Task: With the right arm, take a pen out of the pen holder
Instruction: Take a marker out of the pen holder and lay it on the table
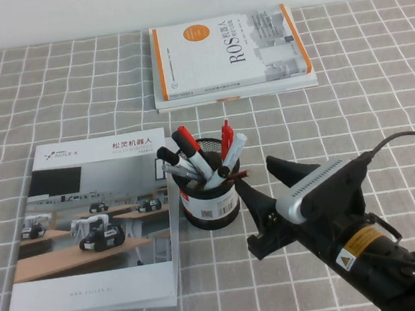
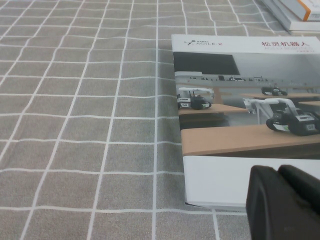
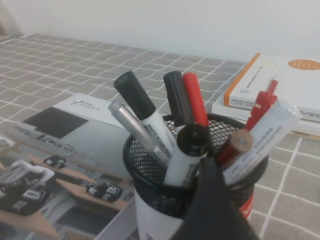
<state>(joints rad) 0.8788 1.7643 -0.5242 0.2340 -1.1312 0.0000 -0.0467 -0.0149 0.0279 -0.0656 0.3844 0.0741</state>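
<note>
Right gripper (image 1: 254, 171), jaws open, just beside the pen holder (image 1: 210, 208) full of pens (image 1: 192, 153); left gripper (image 2: 282, 200) in front of the brochure (image 2: 235, 125) beside the pen holder, open or closed cannot be told.

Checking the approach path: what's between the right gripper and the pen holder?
Nothing; the high view shows the open right gripper right beside the pen holder. The left gripper hangs in front of the brochure, seen in its wrist view.

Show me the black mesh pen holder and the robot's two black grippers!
black mesh pen holder (image 1: 211, 209), high view, on its side wall.
right gripper (image 1: 256, 174), high view, between its open fingertips, beside the holder.
left gripper (image 2: 278, 174), left wrist view, between its fingertips, in front of the white booklet (image 2: 220, 181).
</note>
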